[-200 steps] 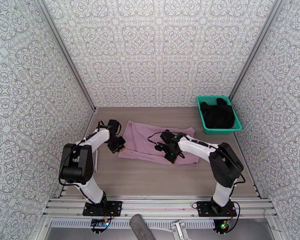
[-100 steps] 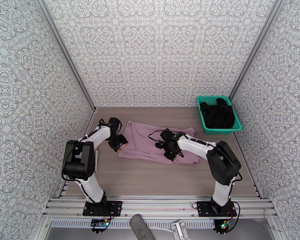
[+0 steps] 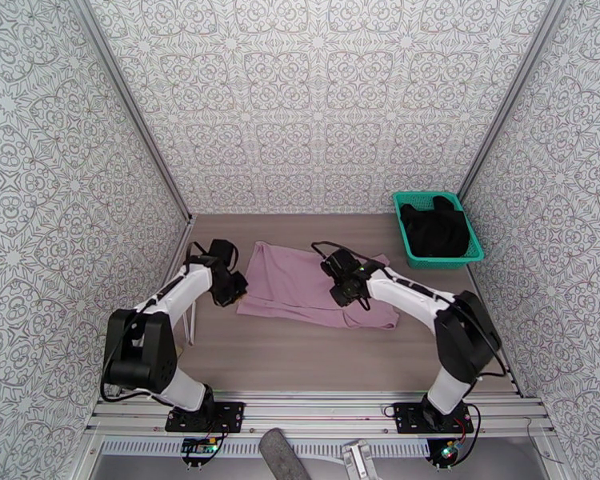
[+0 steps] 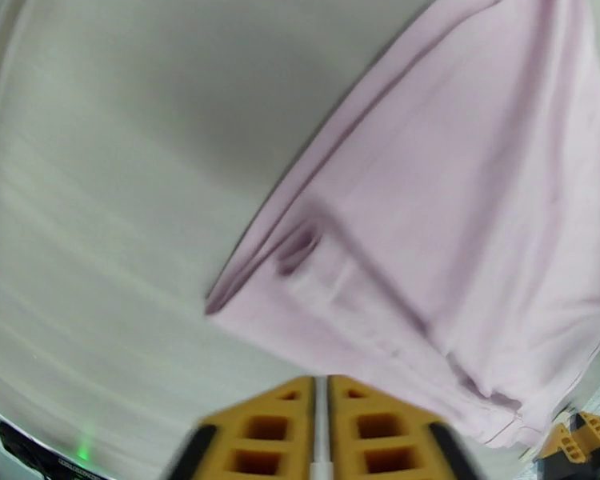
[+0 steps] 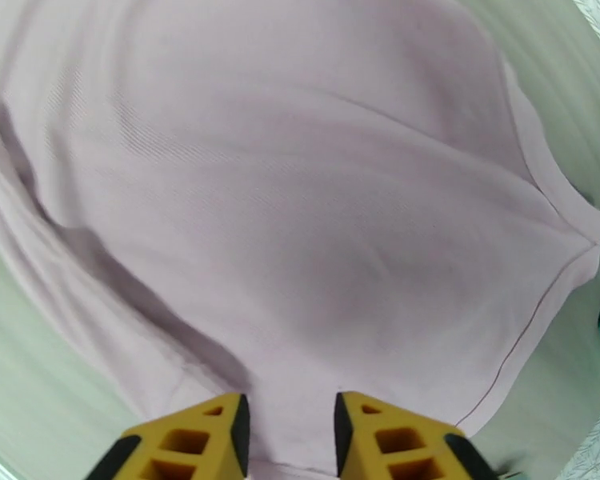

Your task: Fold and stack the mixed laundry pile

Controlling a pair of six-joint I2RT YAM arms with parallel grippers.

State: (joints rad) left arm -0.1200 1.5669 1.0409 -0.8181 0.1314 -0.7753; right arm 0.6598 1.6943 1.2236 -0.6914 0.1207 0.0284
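A dusty mauve-pink cloth shirt (image 3: pixel 300 286) is spread flat on the wooden table (image 3: pixel 300 354), about in the middle between the two arms. Its long side is laid from left to right, and some soft wrinkles are seen at its near right corner. A larger plain black cloth garment (image 3: pixel 434 230) is bunched inside the teal plastic mesh basket (image 3: pixel 402 227), which is placed at the far right corner of the table, well apart from the shirt.

The left gripper (image 3: pixel 236 290) is held low just beside the left edge of the shirt. In the left wrist view its yellow fingers (image 4: pixel 252 430) are pressed together, with only a thin line between them, and no cloth is seen between them. The folded left corner of the shirt is seen just ahead of them.

The right gripper (image 3: pixel 350 296) is held over the right half of the shirt. In the right wrist view its yellow fingers (image 5: pixel 196 434) are kept apart with a clear gap, and the pink cloth is seen below and between them. Whether the cloth is touched cannot be told.
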